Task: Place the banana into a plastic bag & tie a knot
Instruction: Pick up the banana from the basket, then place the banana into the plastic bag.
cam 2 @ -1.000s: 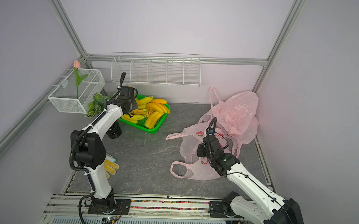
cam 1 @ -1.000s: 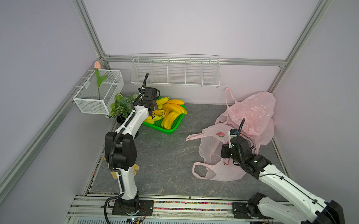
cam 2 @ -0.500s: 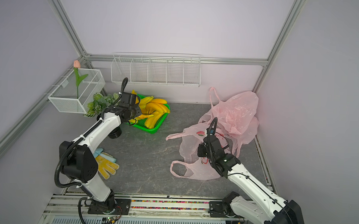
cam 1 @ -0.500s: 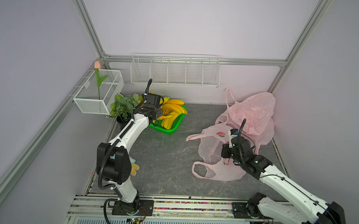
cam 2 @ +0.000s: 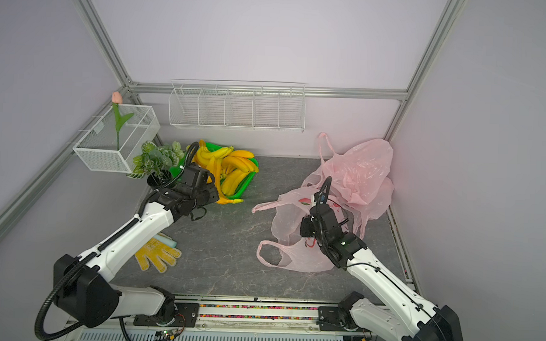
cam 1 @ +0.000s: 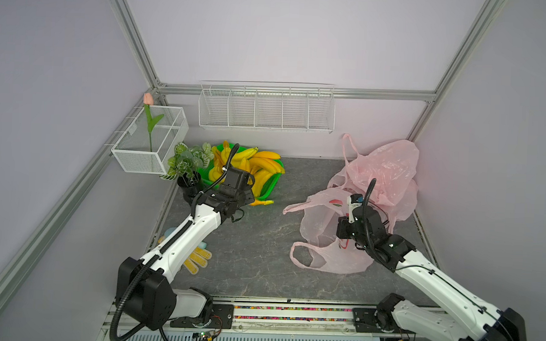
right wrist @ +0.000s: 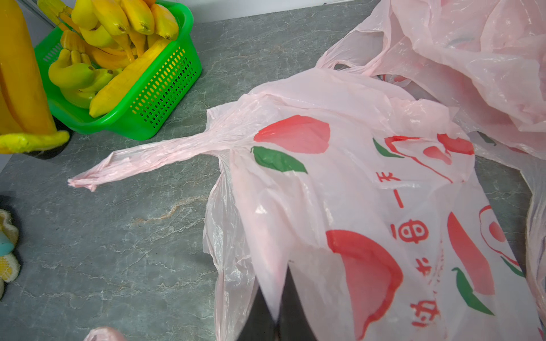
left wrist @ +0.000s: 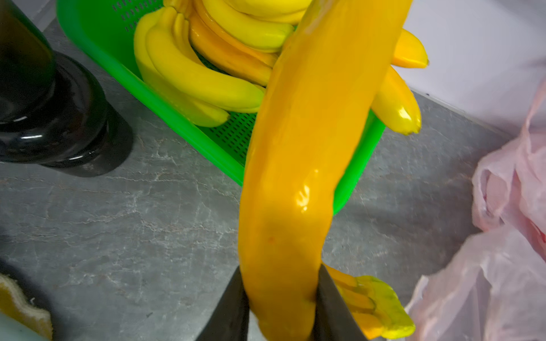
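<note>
Glove [cam 2: 157,255], yellow and knitted, lies nearest on the left of the grey table [cam 1: 256,240], well apart from the work.

Farther in on the right, the right gripper [right wrist: 276,313] is pinched fully together on a fold of the pink plastic bag [right wrist: 354,192]. The film looks thin, light and limp, so it would likely sag shut unless held up by its rim or a handle. Only the right wrist view shows that pinch and the red and green print. In both top views the arm covers the fingers, though the bag's near handle loop shows there.

Across on the left, the left gripper [left wrist: 280,298] is closed partway, its two black fingers [left wrist: 230,310] clamped on either side of the orange banana [left wrist: 301,177] close to its greenish stalk. The banana hangs off the table just beside the green basket [cam 1: 269,185]. Its skin is glossy and looks stiff and smooth, so it may slip. A hold near the stalk, as here, seems sound. The top views hide this grip under the wrist.

Farthest right, more pink bags [cam 1: 389,163] are heaped against the wall.
</note>
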Controlling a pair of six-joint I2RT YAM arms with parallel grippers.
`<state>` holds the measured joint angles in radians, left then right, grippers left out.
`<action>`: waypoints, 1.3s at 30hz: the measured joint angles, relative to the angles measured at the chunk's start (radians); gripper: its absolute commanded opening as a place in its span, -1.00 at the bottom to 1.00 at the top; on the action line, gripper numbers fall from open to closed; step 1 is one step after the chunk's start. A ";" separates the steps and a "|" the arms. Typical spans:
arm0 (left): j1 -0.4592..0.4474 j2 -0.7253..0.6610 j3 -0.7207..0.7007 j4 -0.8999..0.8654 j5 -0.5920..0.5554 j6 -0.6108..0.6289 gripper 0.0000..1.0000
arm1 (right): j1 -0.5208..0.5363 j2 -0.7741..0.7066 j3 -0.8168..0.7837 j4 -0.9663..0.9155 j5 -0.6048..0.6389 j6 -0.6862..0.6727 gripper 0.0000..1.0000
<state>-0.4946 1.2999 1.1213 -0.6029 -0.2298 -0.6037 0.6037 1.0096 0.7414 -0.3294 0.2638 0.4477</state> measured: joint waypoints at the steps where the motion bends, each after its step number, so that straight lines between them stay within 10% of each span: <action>1: -0.021 -0.030 -0.022 0.003 0.000 0.009 -0.73 | 0.000 0.005 0.005 -0.002 -0.001 -0.004 -0.87; 17: -0.404 -0.250 -0.276 0.166 0.011 0.238 -0.78 | 0.000 0.063 0.100 -0.029 -0.026 -0.056 -0.87; 39: -0.491 -0.017 -0.286 0.245 0.126 0.421 -0.79 | 0.000 0.094 0.155 -0.014 -0.077 -0.093 -0.87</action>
<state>-0.9852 1.2827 0.8349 -0.3576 -0.1036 -0.1825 0.6037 1.1034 0.8967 -0.3431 0.1864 0.3546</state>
